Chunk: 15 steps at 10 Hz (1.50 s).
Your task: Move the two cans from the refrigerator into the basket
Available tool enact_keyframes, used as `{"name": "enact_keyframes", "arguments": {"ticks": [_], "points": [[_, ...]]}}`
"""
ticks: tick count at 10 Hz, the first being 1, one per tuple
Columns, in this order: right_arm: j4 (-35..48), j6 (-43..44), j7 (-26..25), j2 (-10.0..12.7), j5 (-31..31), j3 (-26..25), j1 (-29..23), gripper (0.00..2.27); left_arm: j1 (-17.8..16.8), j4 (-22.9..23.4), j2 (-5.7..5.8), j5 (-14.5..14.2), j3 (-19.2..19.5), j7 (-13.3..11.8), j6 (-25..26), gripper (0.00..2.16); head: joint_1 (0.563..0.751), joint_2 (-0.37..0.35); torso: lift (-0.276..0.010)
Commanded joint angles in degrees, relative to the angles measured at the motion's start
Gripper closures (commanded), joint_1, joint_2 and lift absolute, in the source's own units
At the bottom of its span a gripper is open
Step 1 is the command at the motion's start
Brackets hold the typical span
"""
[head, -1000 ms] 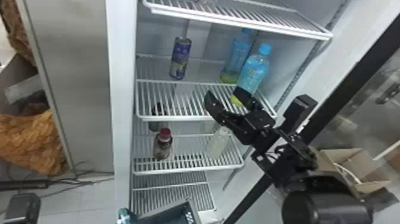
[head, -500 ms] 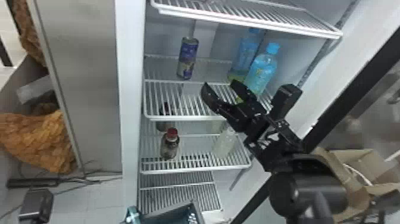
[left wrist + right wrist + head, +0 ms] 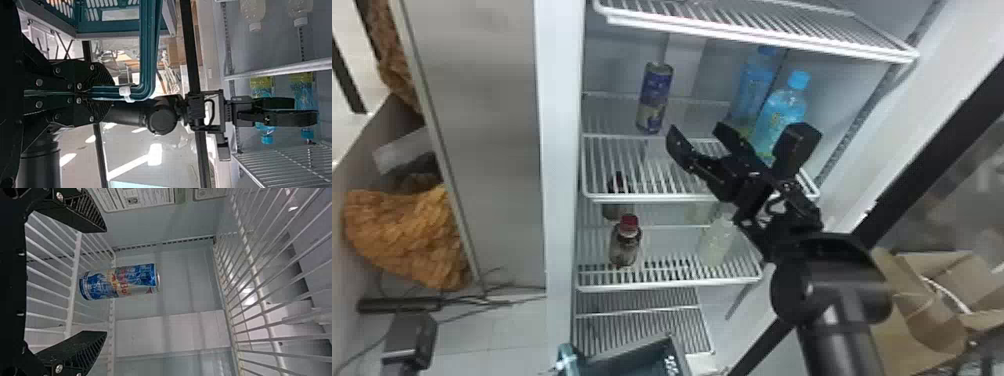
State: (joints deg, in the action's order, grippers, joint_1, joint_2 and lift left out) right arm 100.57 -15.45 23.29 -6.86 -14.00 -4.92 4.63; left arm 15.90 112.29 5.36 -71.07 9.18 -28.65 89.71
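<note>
On the refrigerator's middle shelf stands a blue can point(image 3: 654, 97). My right gripper point(image 3: 696, 134) is open just right of and below the can in the head view, apart from it. In the right wrist view, the can point(image 3: 119, 282) lies beyond and between the spread fingertips of my right gripper point(image 3: 105, 281), untouched. The teal basket point(image 3: 677, 357) is at the head view's bottom edge, its inside mostly cut off. My left gripper point(image 3: 94, 93) is shut on the handle point(image 3: 150, 51) of the basket point(image 3: 109, 26) in the left wrist view.
Blue bottles point(image 3: 779, 115) stand on the can's shelf, behind my right gripper in the head view. A red-capped bottle point(image 3: 625, 245) and a pale bottle point(image 3: 717, 242) are one shelf lower. A wire shelf point(image 3: 757, 37) spans above; cardboard boxes point(image 3: 927, 310) sit to the right.
My right gripper has moved closer to the can, staying open. The head view has shifted a little, so the refrigerator shows farther right. The can keeps its place on the shelf.
</note>
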Motion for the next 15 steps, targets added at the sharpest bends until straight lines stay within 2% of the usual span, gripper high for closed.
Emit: {"name": "enact_keyframes", "arguments": {"ticks": [1, 6, 15], "points": [[-3.2, 1.0, -0.1, 0.0, 0.5, 0.9, 3.0, 0.11, -0.1, 0.0, -0.09, 0.0, 0.0, 0.0, 0.3, 1.20, 0.695, -0.271, -0.035], [-11.9, 1.7, -1.6, 0.0, 2.2, 4.0, 11.4, 0.11, -0.3, -0.1, -0.09, 0.0, -0.2, 0.0, 0.3, 1.20, 0.695, -0.236, -0.035], [-23.3, 0.3, -4.4, 0.4, 6.0, 8.0, 21.2, 0.11, -1.0, -0.7, 0.09, -0.1, -0.5, 0.0, 0.3, 1.20, 0.695, -0.202, -0.035]]}}
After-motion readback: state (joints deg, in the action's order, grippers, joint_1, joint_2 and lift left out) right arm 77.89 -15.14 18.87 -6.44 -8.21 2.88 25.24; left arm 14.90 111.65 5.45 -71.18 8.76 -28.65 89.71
